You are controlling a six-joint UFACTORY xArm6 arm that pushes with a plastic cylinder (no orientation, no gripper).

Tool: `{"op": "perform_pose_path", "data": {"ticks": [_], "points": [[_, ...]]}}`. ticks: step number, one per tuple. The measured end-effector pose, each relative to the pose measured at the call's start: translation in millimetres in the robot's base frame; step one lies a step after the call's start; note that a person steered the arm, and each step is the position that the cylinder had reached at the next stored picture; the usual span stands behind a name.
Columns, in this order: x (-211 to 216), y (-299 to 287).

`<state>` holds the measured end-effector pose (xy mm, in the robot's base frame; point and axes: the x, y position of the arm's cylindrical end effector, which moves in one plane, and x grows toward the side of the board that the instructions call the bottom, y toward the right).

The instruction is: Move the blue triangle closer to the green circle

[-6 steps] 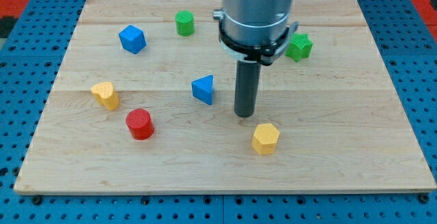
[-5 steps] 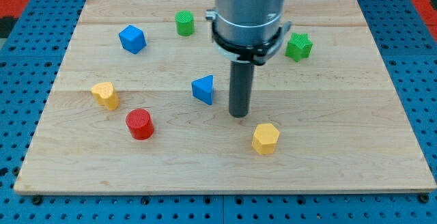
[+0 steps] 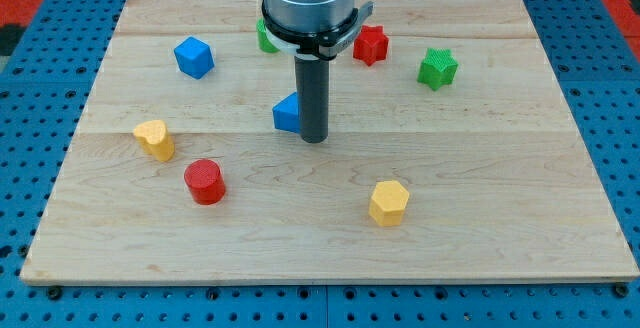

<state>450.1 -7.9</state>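
Note:
The blue triangle lies near the board's middle, partly hidden behind my rod. My tip rests on the board, touching the triangle's right and lower side. The green circle stands near the view's top, mostly hidden behind the arm's body; only its left edge shows. It is straight up the view from the triangle.
A blue cube sits at upper left. A yellow heart-like block and a red cylinder lie at left. A yellow hexagon lies at lower right. A red star and a green star sit at upper right.
My rod has moved left and slightly up the view, reaching the blue triangle. The triangle has shifted a little left and up. The red star has come into view.

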Motion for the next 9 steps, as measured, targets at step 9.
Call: {"op": "perform_pose_path", "data": {"ticks": [9], "points": [[-23,2]]}}
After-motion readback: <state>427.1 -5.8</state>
